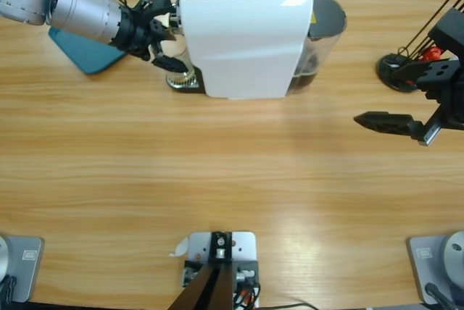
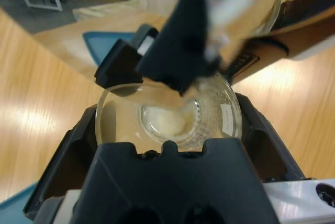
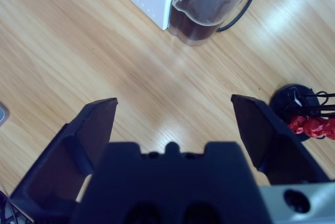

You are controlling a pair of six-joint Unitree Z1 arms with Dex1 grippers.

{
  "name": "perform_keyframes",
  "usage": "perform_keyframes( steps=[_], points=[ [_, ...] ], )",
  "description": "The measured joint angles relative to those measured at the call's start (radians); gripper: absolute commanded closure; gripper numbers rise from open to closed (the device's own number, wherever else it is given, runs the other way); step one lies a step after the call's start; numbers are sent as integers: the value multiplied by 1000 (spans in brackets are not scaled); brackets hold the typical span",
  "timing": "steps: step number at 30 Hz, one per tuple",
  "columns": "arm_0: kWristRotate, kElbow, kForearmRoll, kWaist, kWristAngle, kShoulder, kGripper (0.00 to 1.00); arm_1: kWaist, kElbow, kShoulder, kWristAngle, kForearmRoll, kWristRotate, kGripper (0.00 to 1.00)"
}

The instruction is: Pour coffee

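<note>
Clear tumbler (image 2: 167,116) in left gripper (image 2: 167,130); right gripper (image 3: 172,114) agape

The left gripper (image 1: 165,35) is reaching in under the white machine's (image 1: 246,38) spout, over the drip tray. The right gripper (image 1: 395,123) is hovering open, well apart.

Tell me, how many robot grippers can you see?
2. The left gripper is at the front of the white coffee machine, closed around a clear glass tumbler. The right gripper hangs open over the bare wooden table, holding nothing.
</note>
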Motion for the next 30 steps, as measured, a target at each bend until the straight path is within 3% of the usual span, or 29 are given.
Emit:
perform_keyframes(
  steps=[3, 6, 11, 30],
  points=[
    [-2, -11, 0, 0, 0, 2, 170, 0, 4, 0, 0, -1, 0, 0],
    [-10, -14, 0, 0, 0, 2, 157, 0, 5, 0, 0, -1, 0, 0],
    [-13, -14, 0, 0, 0, 2, 2, 0, 5, 0, 0, -1, 0, 0],
    [-83, -1, 0, 28, 0, -46, 0, 0, 13, 0, 10, -1, 0, 0]
  ],
)
